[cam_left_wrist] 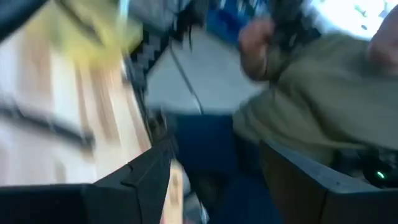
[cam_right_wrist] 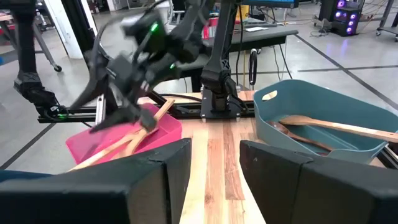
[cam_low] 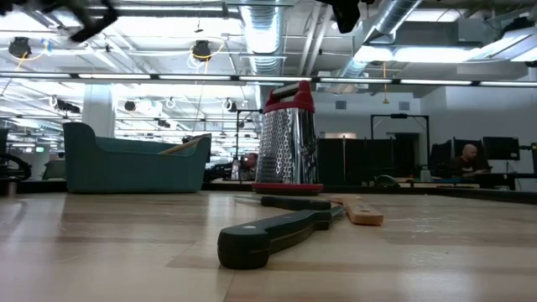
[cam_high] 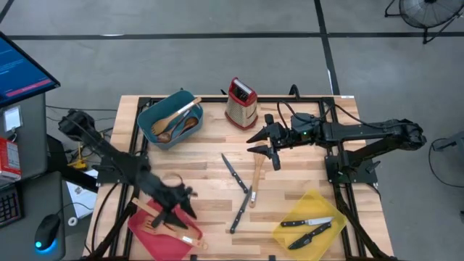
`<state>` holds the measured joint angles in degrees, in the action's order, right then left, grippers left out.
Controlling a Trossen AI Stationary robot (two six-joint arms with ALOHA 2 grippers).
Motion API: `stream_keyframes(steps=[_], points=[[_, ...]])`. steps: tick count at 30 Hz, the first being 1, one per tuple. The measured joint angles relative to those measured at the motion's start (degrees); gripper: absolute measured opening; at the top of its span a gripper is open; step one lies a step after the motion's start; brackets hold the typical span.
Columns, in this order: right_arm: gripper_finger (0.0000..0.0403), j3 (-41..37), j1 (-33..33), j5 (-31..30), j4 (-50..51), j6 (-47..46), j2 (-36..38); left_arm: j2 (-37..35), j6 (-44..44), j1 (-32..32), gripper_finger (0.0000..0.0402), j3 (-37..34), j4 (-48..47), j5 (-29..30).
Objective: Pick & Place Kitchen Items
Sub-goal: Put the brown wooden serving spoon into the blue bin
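The left tool (cam_high: pixel 176 208) hangs over the red bin (cam_high: pixel 148 233), fingers parted, a light wooden spatula (cam_high: pixel 168 222) lying just beneath it in the bin. The right tool (cam_high: pixel 265 143) hovers empty and part-open above the tabletop (cam_high: pixel 210 174), near a wooden spoon (cam_high: pixel 256 181) and knives (cam_high: pixel 233 172).

On the wooden worktop (cam_high: pixel 196 156), the left pincer (cam_high: pixel 174 210) hangs over the red bin (cam_high: pixel 145 230) at the near left, apparently open above light wooden utensils (cam_high: pixel 170 225). The right pincer (cam_high: pixel 267 148) hovers far of centre, beside the grater (cam_high: pixel 241 103). Two knives (cam_high: pixel 308 228) lie in the yellow bin (cam_high: pixel 290 214); wooden spoons (cam_high: pixel 174 123) fill the teal bin (cam_high: pixel 148 116).
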<state>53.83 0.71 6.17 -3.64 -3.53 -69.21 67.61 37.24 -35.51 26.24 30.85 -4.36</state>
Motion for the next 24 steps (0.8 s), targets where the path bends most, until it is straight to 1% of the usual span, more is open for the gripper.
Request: stream_keyframes(steps=[2, 4, 6, 8, 10, 13, 16, 18, 21, 24], points=[[0.0147, 0.00, 0.00, 0.00, 0.15, 0.00, 0.00, -3.70, -4.31, 2.25, 0.0219, 0.00, 0.12, 2.09], [0.0147, 0.00, 0.00, -0.03, 1.25, -0.02, 0.00, -7.09, -10.57, 4.16, 0.0215, 0.00, -0.89, 4.11], [0.0147, 0.00, 0.00, -0.24, 3.37, -0.07, 0.00, -10.56, -17.32, 5.91, 0.0212, 0.00, -3.77, 5.09], [0.0147, 0.00, 0.00, -0.52, 6.04, -1.58, 0.00, -13.66, -23.69, 7.56, 0.0212, 0.02, -8.05, 7.27], [0.0147, 0.00, 0.07, -1.58, 9.31, -4.24, 0.01, -16.02, -29.89, 9.02, 0.0213, 0.00, -11.17, 12.40], [0.0147, 0.01, 0.05, -4.63, 14.41, -8.70, -0.30, -17.94, -37.69, 10.74, 0.0216, 0.00, -11.86, 24.58], [0.0147, 0.00, -0.27, -8.43, 20.26, -15.21, -0.55, -18.35, -39.96, 12.53, 0.0219, 0.00, -11.58, 36.82], [0.0147, 0.07, -0.31, -11.95, 23.27, -21.30, -1.21, -18.33, -39.91, 13.81, 0.0220, 0.00, -11.65, 42.92], [0.0147, -0.07, -0.20, -16.06, 28.70, -30.26, -2.78, -18.33, -39.48, 15.15, 0.0220, 0.00, -11.63, 47.56], [0.0147, 0.08, -0.15, -16.84, 30.42, -37.48, -5.86, -18.29, -38.22, 16.03, 0.0219, 0.00, -11.54, 49.97]])
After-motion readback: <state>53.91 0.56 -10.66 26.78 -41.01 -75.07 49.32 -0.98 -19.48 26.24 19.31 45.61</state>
